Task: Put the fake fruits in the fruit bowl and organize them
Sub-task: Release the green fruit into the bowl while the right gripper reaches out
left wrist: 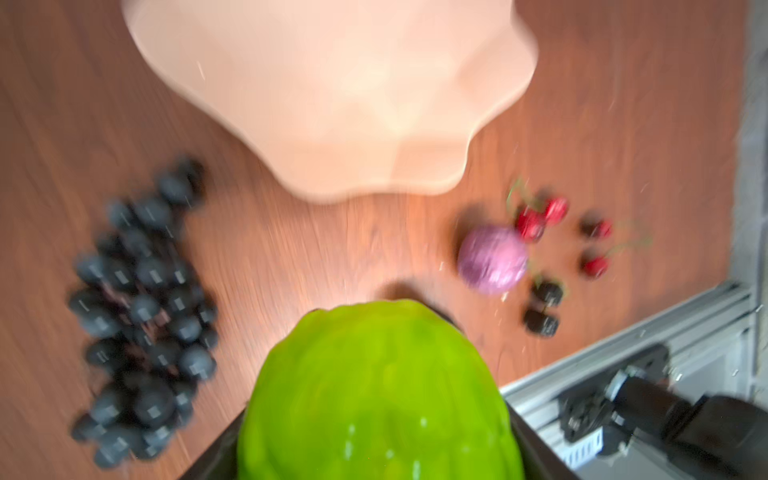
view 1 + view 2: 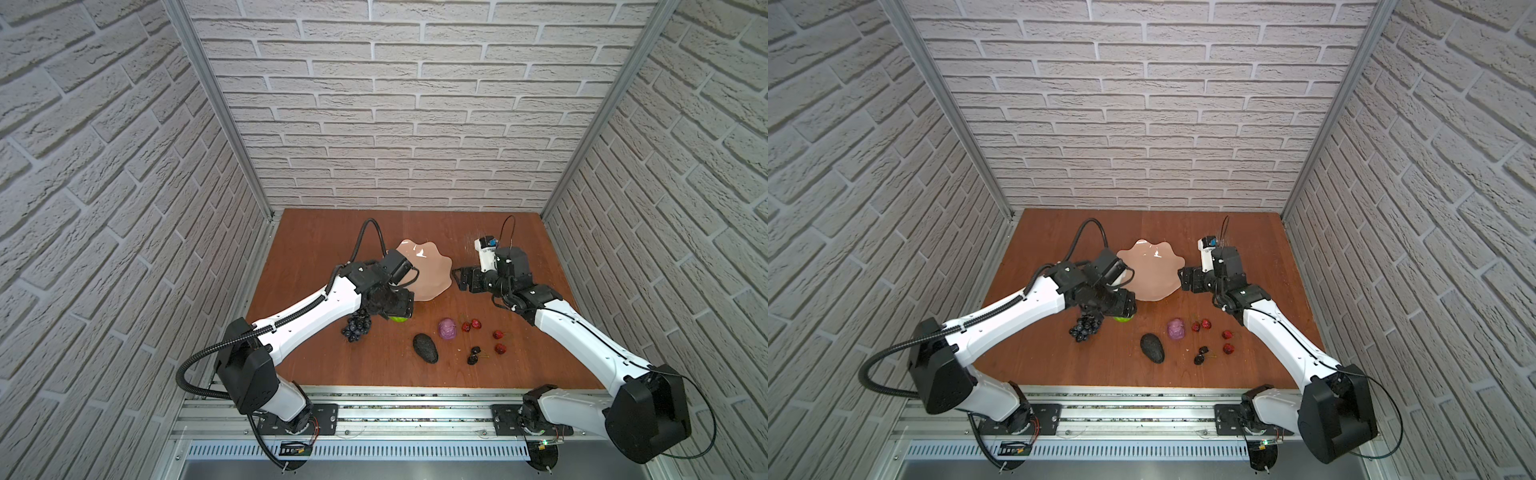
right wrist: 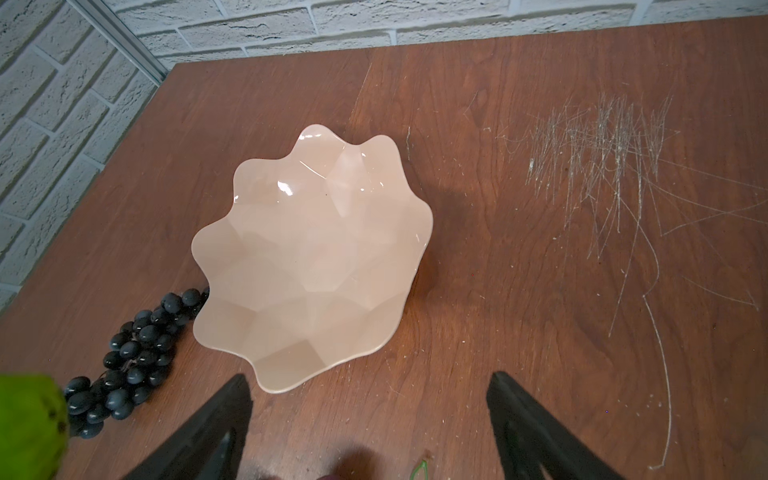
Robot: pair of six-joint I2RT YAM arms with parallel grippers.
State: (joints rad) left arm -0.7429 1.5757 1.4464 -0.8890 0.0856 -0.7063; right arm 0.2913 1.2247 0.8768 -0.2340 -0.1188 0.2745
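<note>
1. Grips the bumpy lime-green ball (image 1: 378,395) in the left hand (image 2: 398,311), jaws clenched on either side. Judged a carrying grip for the move to the bowl. Lifted clear of the surface (image 3: 519,291).
2. Finds the fruit bowl (image 3: 316,257) straight ahead of that hand, near, upright and empty.
3. Holds the right hand (image 3: 370,378) released and empty, high over the surface, with the bowl's wavy rim just beyond its fingertips. Possibly poised to steady the bowl.
4. Leaves the grape bunch (image 2: 356,327) just beside the left hand, close against the bowl's rim; touching or not, cannot tell.
5. Leaves the black avocado (image 2: 425,348), purple fruit (image 2: 447,329), and red and dark cherries (image 2: 473,355) loose behind both hands, between the arms, clear of the ball's path.
6. Sees nothing between ball and bowl except the raised rim. Calls for height first, then a low release against rolling.
</note>
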